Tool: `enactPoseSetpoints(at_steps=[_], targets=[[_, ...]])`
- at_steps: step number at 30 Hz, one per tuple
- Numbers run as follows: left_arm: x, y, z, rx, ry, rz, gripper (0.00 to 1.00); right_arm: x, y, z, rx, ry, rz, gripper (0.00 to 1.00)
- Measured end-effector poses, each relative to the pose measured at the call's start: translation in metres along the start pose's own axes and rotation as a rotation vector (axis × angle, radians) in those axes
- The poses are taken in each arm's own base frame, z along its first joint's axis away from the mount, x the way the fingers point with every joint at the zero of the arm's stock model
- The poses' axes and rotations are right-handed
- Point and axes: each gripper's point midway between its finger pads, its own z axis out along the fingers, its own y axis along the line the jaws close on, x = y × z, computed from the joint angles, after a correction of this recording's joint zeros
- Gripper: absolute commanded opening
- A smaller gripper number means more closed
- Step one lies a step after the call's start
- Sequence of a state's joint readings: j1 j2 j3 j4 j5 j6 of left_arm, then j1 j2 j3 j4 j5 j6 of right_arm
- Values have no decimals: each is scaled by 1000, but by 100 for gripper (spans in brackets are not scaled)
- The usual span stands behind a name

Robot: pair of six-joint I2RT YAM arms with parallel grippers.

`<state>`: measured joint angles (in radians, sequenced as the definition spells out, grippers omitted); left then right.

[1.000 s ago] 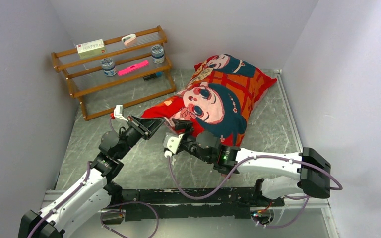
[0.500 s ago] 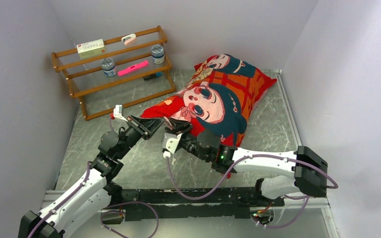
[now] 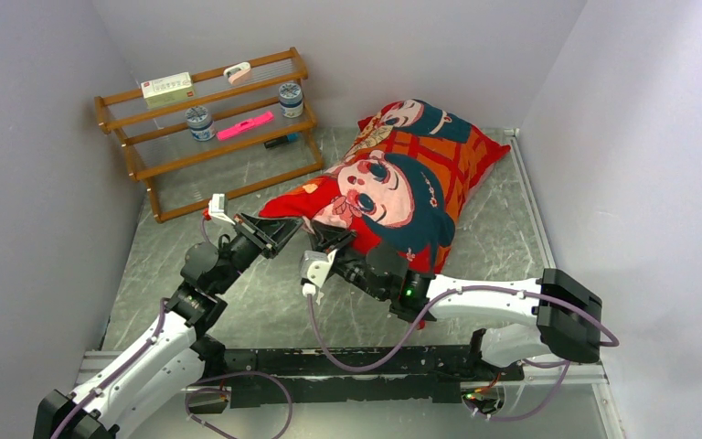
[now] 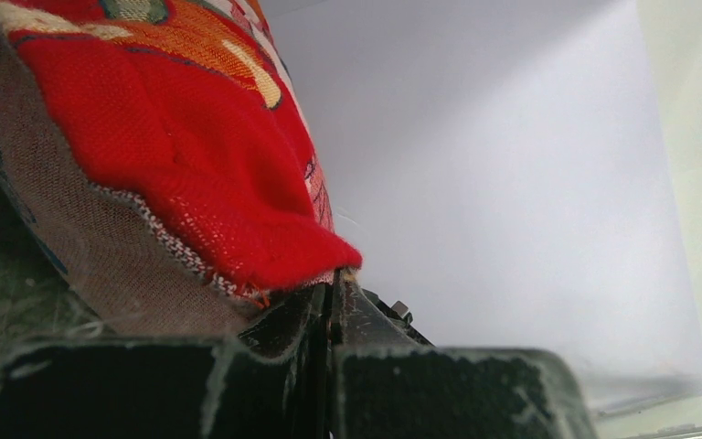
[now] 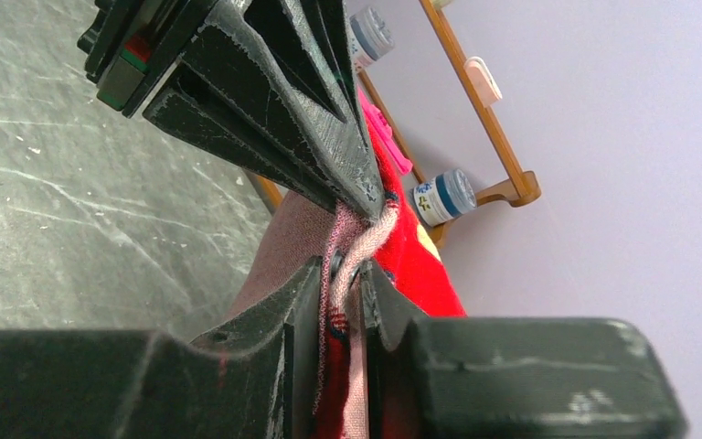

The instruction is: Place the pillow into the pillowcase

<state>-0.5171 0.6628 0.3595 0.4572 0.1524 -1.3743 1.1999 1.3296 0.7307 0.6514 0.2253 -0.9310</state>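
The red pillowcase [image 3: 402, 178] with teal-haired girl faces lies plump across the table's back right. The white pillow is hidden; none of its fabric shows. My left gripper [image 3: 294, 229] is shut on the case's near-left hem, and red cloth with a paler reverse [image 4: 192, 183] hangs over its closed jaws [image 4: 334, 293]. My right gripper [image 3: 340, 240] is nearly shut on the same hem just to the right, with folded pink and red cloth [image 5: 352, 274] between its fingers. The left gripper's black fingers [image 5: 283, 110] show right above it, almost touching.
A wooden rack [image 3: 206, 128] stands at the back left with two jars, a pink marker, a white box and a clip. Grey walls close the left, back and right sides. Marbled table surface [image 3: 265, 293] lies bare between the arms.
The right arm's elbow has shifted slightly left and its gripper has nearly closed. The left arm and the pillowcase have barely moved.
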Motion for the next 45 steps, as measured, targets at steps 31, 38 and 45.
enactPoseSetpoints(at_steps=[31,38,45], targets=[[0,-2,1,0,0,-8,5,-6,2,1,62,-6,53,20],[0,2,3,-10,2,-20,5,-7,2,1,112,12,59,0],[0,2,2,-13,2,-20,5,-7,1,-1,130,20,63,0]])
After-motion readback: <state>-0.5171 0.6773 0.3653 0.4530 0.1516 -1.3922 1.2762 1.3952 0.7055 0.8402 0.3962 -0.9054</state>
